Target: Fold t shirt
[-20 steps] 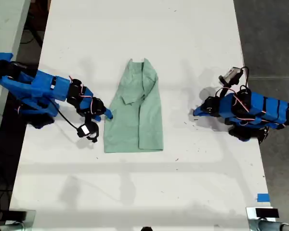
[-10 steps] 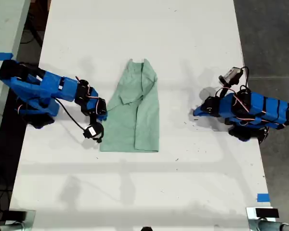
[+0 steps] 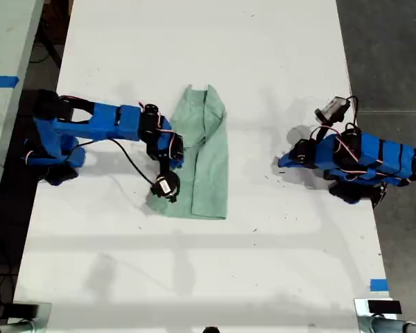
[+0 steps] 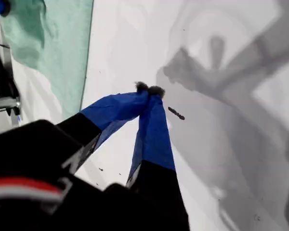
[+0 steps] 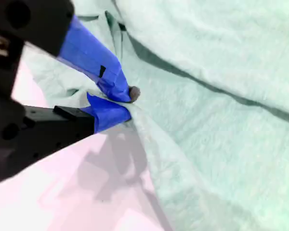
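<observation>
White bench (image 3: 194,277) filling most of the exterior view, dark floor along that view's right edge. Pale mint-green t shirt (image 3: 206,166) lying near the bench's middle, folded lengthwise into a narrow strip, neck end toward the top of the exterior view, hem toward the bottom, wrinkled along its length.

Blue arm (image 3: 97,125) reaching in from the exterior view's left, stretched out over the cloth's near edge. At its end, my second hand (image 5: 123,103), blue tips nearly together and pinching a fold of the t shirt (image 5: 207,120) between them, as seen in the second wrist view; a raised ridge of cloth running off from the pinch. In the exterior view, that hand (image 3: 173,156) sitting on the strip's edge on the view's left, about halfway along it, with a small black wrist camera (image 3: 163,187) hanging on its cable just beside the hem corner.

Other blue arm (image 3: 360,159) folded up at the exterior view's right, well apart from the cloth. My first hand (image 4: 149,96) with tips touching and nothing between them, resting just above bare bench (image 4: 221,159); a corner of the t shirt (image 4: 62,57) visible far off in the first wrist view.
</observation>
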